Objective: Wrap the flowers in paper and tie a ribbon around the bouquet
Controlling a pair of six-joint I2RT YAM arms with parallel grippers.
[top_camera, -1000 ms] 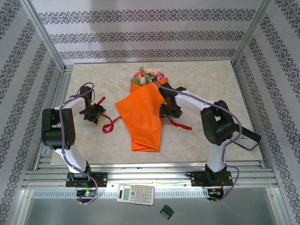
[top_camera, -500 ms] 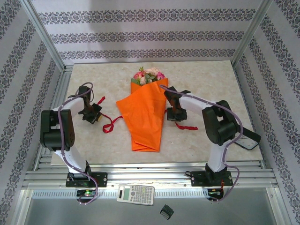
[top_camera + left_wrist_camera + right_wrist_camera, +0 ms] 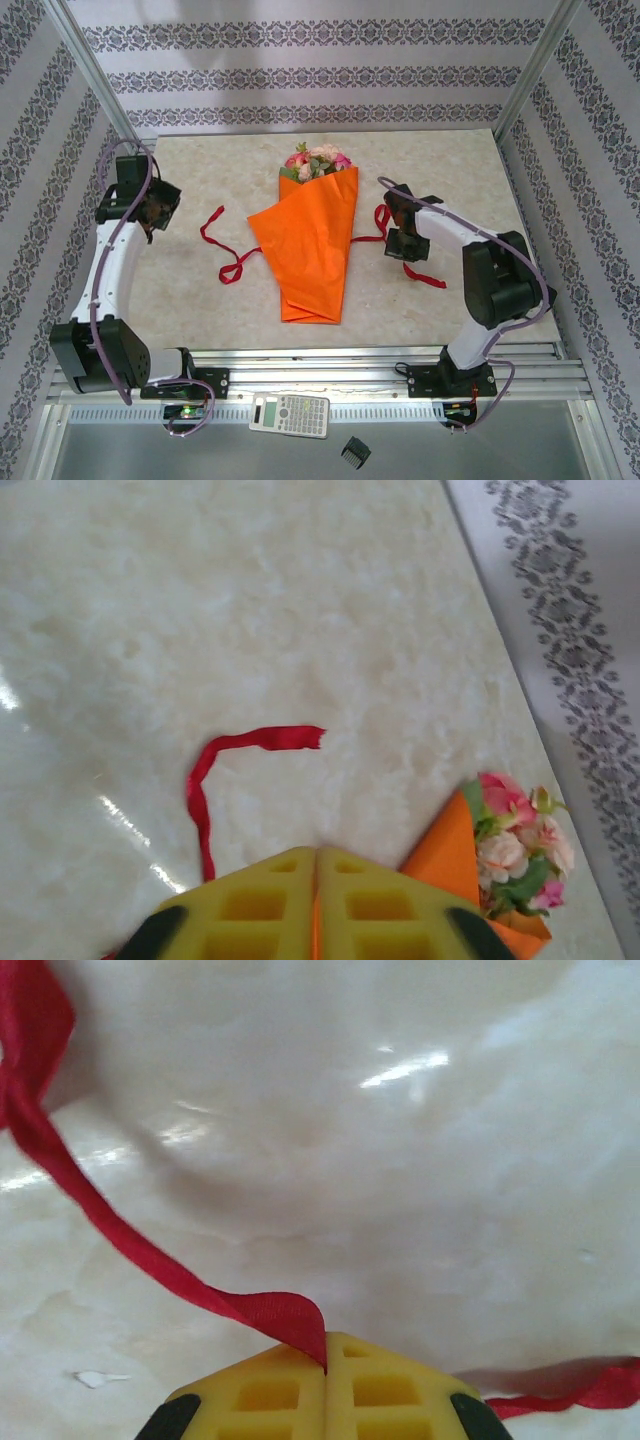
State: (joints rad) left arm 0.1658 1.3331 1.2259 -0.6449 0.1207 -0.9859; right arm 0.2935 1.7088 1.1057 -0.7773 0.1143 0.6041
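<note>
Right hand (image 3: 327, 1350) pinches the ribbon (image 3: 130, 1250) lying under the bouquet (image 3: 305, 240), ready for tying; left hand (image 3: 318, 865) closed, seemingly empty.

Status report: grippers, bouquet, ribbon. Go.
Left gripper shut, off the ribbon. Right gripper shut on ribbon. Bouquet wrapped, lying flat, not yet tied. Ribbon tails loose on table either side.

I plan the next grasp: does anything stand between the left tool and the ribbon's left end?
Nothing visible does; bare table lies between the left tool and that ribbon end.
</note>
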